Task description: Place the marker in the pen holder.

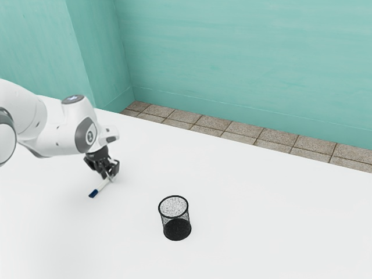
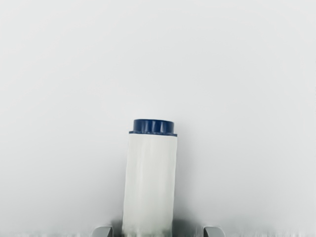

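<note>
In the exterior view my gripper (image 1: 110, 175) is low over the table, at the white end of the marker (image 1: 103, 186). The marker has a white barrel and a dark blue cap, which points away from the hand toward the exterior view's lower left. In the wrist view the gripper (image 2: 158, 231) stands open, a fingertip on either side of the marker's white barrel (image 2: 150, 182), with a gap on both sides. The barrel's end has a blue plug. The pen holder (image 1: 176, 225), a black mesh cup, stands upright, apart from the hand toward the exterior view's right.
The white table (image 1: 261, 221) carries the marker and the pen holder. Past its far edge are a brown tiled floor (image 1: 226, 127) and teal walls (image 1: 244, 52).
</note>
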### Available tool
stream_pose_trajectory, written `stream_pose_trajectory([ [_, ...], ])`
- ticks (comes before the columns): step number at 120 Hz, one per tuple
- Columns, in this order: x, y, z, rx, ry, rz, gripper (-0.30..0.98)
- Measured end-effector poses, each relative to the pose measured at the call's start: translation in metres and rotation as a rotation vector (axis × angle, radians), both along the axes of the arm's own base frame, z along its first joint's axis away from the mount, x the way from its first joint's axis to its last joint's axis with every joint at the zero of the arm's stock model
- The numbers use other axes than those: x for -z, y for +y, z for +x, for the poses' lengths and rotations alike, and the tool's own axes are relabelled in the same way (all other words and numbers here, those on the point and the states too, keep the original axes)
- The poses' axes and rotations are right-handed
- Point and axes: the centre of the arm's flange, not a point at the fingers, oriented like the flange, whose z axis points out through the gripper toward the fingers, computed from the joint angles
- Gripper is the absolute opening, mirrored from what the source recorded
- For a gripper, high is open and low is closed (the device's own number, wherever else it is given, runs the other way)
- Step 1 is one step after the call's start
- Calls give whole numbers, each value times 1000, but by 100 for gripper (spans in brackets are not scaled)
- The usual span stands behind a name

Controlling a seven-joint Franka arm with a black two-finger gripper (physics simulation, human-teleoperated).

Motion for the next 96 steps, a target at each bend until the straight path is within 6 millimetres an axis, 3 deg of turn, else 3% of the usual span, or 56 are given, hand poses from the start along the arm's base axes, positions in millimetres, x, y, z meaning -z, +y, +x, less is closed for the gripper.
stream_pose_trajectory([
  [32,1,0,-2,-19,-2,-13,-3],
  [60,-5,0,-1,-30,-11,-5,-9],
  [78,-43,-11,2,-17,-67,4,-10],
  [96,-107,-68,-12,67,-149,-6,-10],
])
